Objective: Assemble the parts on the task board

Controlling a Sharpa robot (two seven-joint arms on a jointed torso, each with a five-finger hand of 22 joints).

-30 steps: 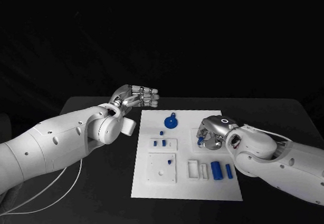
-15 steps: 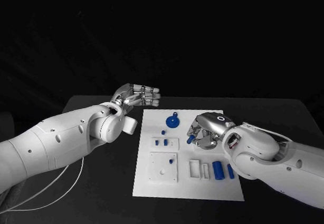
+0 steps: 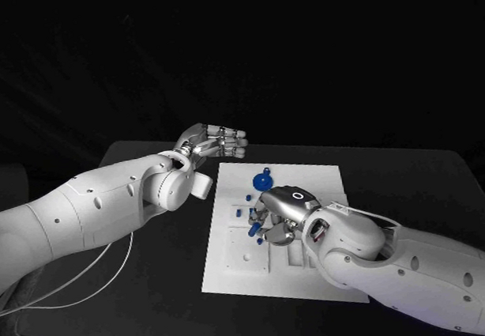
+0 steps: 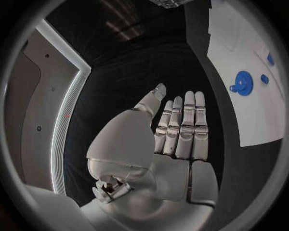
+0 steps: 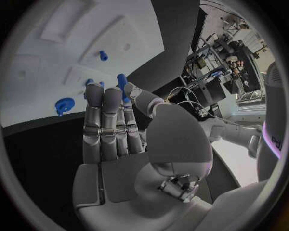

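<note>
The white task board lies in the middle of the black table. My right hand hovers over the board's middle and pinches a small blue peg between thumb and a fingertip; the peg's tip points down at the board. A round blue part lies near the far edge, seen too in the wrist views. A small blue peg stands beside it. My left hand hangs off the board's far left corner, fingers straight, holding nothing. My right arm hides the board's near right part.
A white raised block with a hole sits at the board's near left. Another blue peg stands on the board beyond my right fingers. A white cable trails across the table's left side under the left arm.
My right hand has moved left from the board's right part to its middle, carrying the blue peg, and its arm now covers the blue cylinders. The left hand has barely moved.
</note>
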